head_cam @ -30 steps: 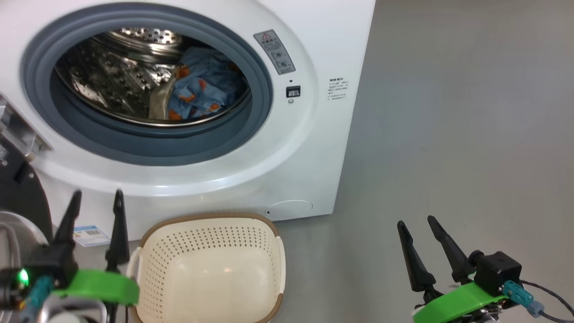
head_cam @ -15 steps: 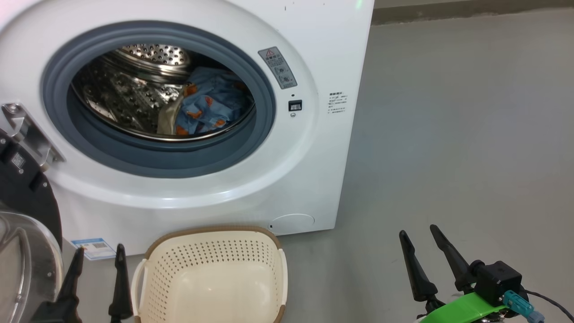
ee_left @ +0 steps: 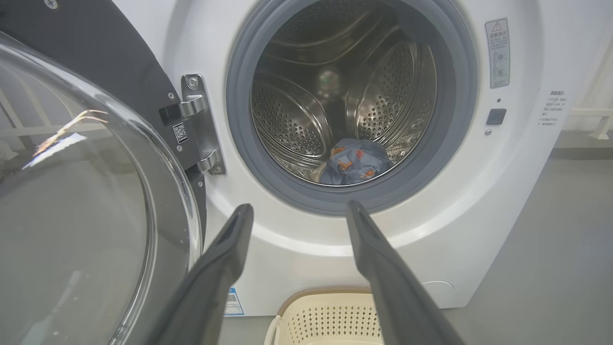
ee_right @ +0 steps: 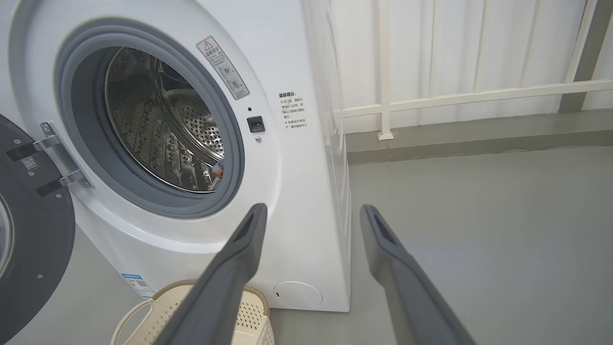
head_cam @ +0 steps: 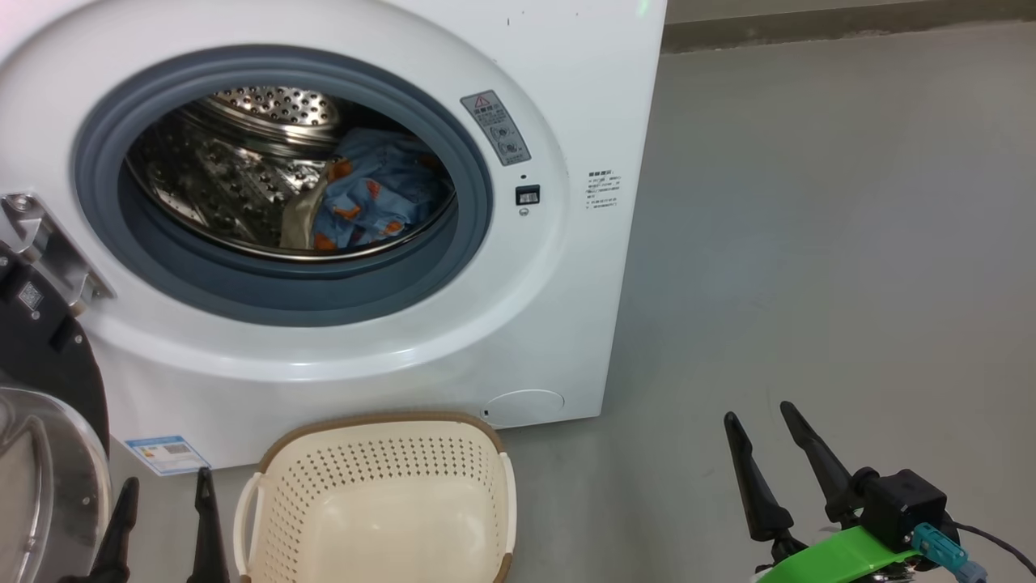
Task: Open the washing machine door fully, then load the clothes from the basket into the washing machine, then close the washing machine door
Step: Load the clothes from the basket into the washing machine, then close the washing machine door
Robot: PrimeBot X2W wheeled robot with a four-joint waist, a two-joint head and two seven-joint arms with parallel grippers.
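The white washing machine (head_cam: 566,73) stands with its round black door (head_cam: 40,348) swung wide to the left, glass bowl (ee_left: 72,201) bulging out. Blue clothes (head_cam: 372,202) with orange figures lie in the steel drum beside a cream piece (head_cam: 297,223); from the left wrist they show as a small bundle of clothes (ee_left: 354,160). The cream basket (head_cam: 380,453) sits on the floor below the opening, nothing in it. My left gripper (head_cam: 166,486) is open beside the basket's left handle. My right gripper (head_cam: 761,417) is open over bare floor at the lower right.
Grey floor (head_cam: 809,243) stretches to the right of the machine. A white railing (ee_right: 455,96) and a low kerb run behind it. The door's metal hinge (ee_left: 198,124) juts from the machine's left side. A blue label sticker (head_cam: 166,453) sits low on the front.
The head view has tilted up, shifting the whole picture down. My left gripper has dropped lower in view, its green wrist now out of frame. The right gripper holds its place.
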